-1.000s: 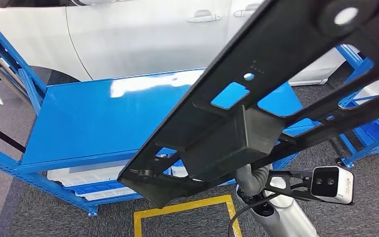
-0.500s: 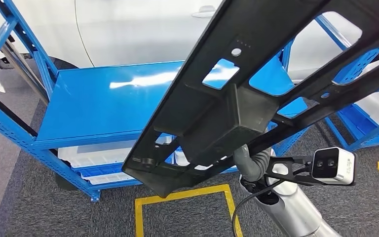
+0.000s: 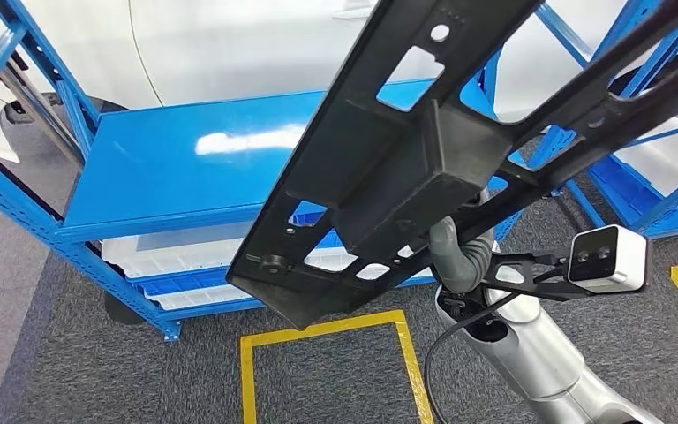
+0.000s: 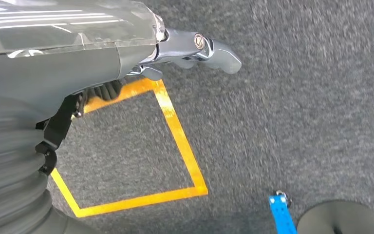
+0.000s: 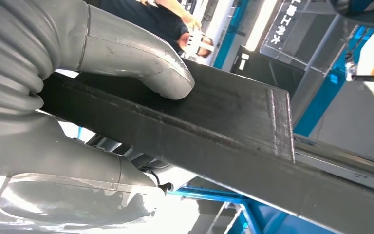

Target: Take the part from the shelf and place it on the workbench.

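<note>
A long black frame-like part (image 3: 424, 168) with cut-outs and a boxy block on its underside crosses the head view from the lower middle to the upper right. My right hand (image 3: 455, 252) grips it from below, mostly hidden by the block. In the right wrist view the thumb (image 5: 141, 58) presses on the part's flat black bar (image 5: 233, 126). The blue shelf (image 3: 185, 168) stands behind and to the left, its top bare. My left hand (image 4: 190, 46) hangs over the grey carpet with nothing in it.
A white car (image 3: 229, 44) stands behind the shelf. White bins (image 3: 168, 256) lie on the shelf's lower level. Another blue rack (image 3: 644, 194) is at the right. Yellow tape (image 3: 327, 327) marks a square on the carpet. A person in dark clothing (image 5: 165, 14) stands beyond the part.
The whole picture has shifted, so the camera moved. The part, still in my right hand, now reaches higher and further right in the head view.
</note>
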{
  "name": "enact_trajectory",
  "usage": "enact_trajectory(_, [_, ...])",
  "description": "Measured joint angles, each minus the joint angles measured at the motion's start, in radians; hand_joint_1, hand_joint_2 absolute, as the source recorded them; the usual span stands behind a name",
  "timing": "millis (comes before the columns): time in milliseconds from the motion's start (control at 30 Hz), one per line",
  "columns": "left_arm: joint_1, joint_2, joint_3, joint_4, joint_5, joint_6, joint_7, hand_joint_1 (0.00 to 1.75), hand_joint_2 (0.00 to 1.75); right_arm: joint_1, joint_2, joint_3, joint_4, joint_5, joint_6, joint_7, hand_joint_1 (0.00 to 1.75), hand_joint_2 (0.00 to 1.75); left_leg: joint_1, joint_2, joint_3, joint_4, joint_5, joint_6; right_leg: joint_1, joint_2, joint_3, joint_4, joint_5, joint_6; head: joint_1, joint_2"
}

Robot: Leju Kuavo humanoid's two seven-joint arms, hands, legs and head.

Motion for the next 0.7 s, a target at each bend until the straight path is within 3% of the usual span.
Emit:
enact_trajectory(33, [0.000, 0.000, 0.000, 0.000, 0.000, 0.000, 0.000, 0.00, 1.75, 0.000, -0.002, 0.002, 0.002, -0.001, -0.001, -0.001, 1.75, 1.75, 0.000, 0.000, 0.029, -0.023, 0.024, 0.002, 0.001, 0.000, -0.013, 0.003, 0.008, 0.002, 0.000, 0.000])
enact_trajectory(100, [-0.002, 0.001, 0.000, 0.000, 0.000, 0.000, 0.000, 0.00, 1.75, -0.002, -0.003, 0.004, 0.006, -0.001, -0.003, -0.003, 1.75, 1.75, -0.002, 0.000, 0.131, -0.156, 0.060, 0.011, 0.003, 0.000, -0.033, 0.010, 0.022, 0.007, 0.000, 0.000])
enact_trajectory(167, [-0.005, 0.003, 0.000, 0.000, 0.000, 0.001, -0.001, 0.00, 1.75, -0.011, -0.003, 0.006, 0.008, -0.003, -0.007, -0.002, 1.75, 1.75, -0.006, -0.001, 0.207, -0.274, 0.057, 0.022, 0.005, -0.001, -0.044, 0.016, 0.035, 0.017, 0.000, 0.000])
enact_trajectory(200, [-0.007, 0.003, 0.000, 0.000, 0.000, 0.003, -0.001, 0.00, 1.75, -0.016, -0.003, 0.008, 0.010, -0.006, -0.011, -0.002, 1.75, 1.75, -0.010, -0.001, 0.217, -0.297, 0.051, 0.027, 0.005, -0.001, -0.047, 0.016, 0.042, 0.023, 0.000, 0.000])
enact_trajectory(267, [-0.007, 0.002, 0.000, 0.000, 0.000, 0.005, -0.001, 0.00, 1.75, -0.026, -0.003, 0.014, 0.015, -0.014, -0.019, -0.002, 1.75, 1.75, -0.009, 0.000, 0.209, -0.305, 0.062, 0.039, 0.003, -0.001, -0.050, 0.015, 0.052, 0.034, 0.000, 0.000])
enact_trajectory(300, [-0.008, 0.002, 0.000, 0.000, 0.000, 0.006, -0.001, 0.00, 1.75, -0.028, -0.003, 0.016, 0.017, -0.017, -0.026, -0.002, 1.75, 1.75, -0.007, 0.002, 0.204, -0.306, 0.072, 0.046, 0.002, 0.000, -0.056, 0.024, 0.040, 0.040, 0.000, 0.000])
enact_trajectory(367, [-0.009, 0.002, 0.000, 0.000, 0.000, 0.006, -0.002, 0.00, 1.75, -0.031, -0.003, 0.019, 0.019, -0.017, -0.044, -0.004, 1.75, 1.75, -0.003, 0.005, 0.184, -0.310, 0.095, 0.058, 0.000, 0.003, -0.085, 0.095, -0.035, 0.049, 0.000, 0.000])
enact_trajectory(433, [-0.009, 0.002, 0.000, 0.000, 0.000, 0.005, -0.003, 0.00, 1.75, -0.027, -0.004, 0.020, 0.019, -0.008, -0.064, -0.012, 1.75, 1.75, -0.003, 0.007, 0.157, -0.309, 0.115, 0.062, -0.004, 0.004, -0.123, 0.226, -0.127, 0.057, 0.000, 0.000])
enact_trajectory(467, [-0.008, 0.002, 0.000, 0.000, 0.000, 0.005, -0.003, 0.00, 1.75, -0.021, -0.005, 0.020, 0.018, -0.001, -0.070, -0.018, 1.75, 1.75, -0.004, 0.007, 0.143, -0.309, 0.123, 0.062, -0.005, 0.004, -0.132, 0.279, -0.145, 0.060, 0.000, 0.000])
enact_trajectory(500, [-0.007, 0.002, 0.000, 0.000, 0.000, 0.005, -0.002, 0.00, 1.75, -0.013, -0.006, 0.021, 0.017, 0.005, -0.071, -0.026, 1.75, 1.75, -0.004, 0.006, 0.131, -0.308, 0.131, 0.061, -0.007, 0.004, -0.127, 0.304, -0.139, 0.062, 0.000, 0.000])
enact_trajectory(533, [-0.007, 0.002, 0.000, 0.000, 0.000, 0.007, 0.000, 0.00, 1.75, -0.005, -0.009, 0.021, 0.015, 0.012, -0.069, -0.034, 1.75, 1.75, -0.004, 0.006, 0.121, -0.308, 0.137, 0.059, -0.008, 0.004, -0.105, 0.292, -0.115, 0.062, 0.000, 0.000])
enact_trajectory(600, [-0.006, 0.002, 0.000, 0.000, 0.000, 0.012, 0.007, 0.00, 1.75, 0.010, -0.014, 0.019, 0.008, 0.025, -0.053, -0.046, 1.75, 1.75, -0.004, 0.006, 0.108, -0.305, 0.148, 0.053, -0.008, 0.004, -0.013, 0.169, -0.067, 0.056, 0.000, 0.000])
enact_trajectory(667, [-0.007, 0.002, 0.000, 0.000, 0.000, 0.015, 0.014, 0.00, 1.75, 0.031, -0.016, 0.009, -0.002, 0.044, -0.022, -0.051, 1.75, 1.75, -0.006, 0.005, 0.102, -0.300, 0.156, 0.044, -0.002, 0.004, 0.073, 0.037, -0.064, 0.045, 0.000, 0.000])
enact_trajectory(700, [-0.007, 0.002, 0.000, 0.000, 0.000, 0.016, 0.016, 0.00, 1.75, 0.048, -0.017, -0.003, -0.009, 0.058, 0.000, -0.052, 1.75, 1.75, -0.006, 0.005, 0.100, -0.299, 0.160, 0.038, 0.001, 0.004, 0.091, 0.005, -0.073, 0.039, 0.000, 0.000])
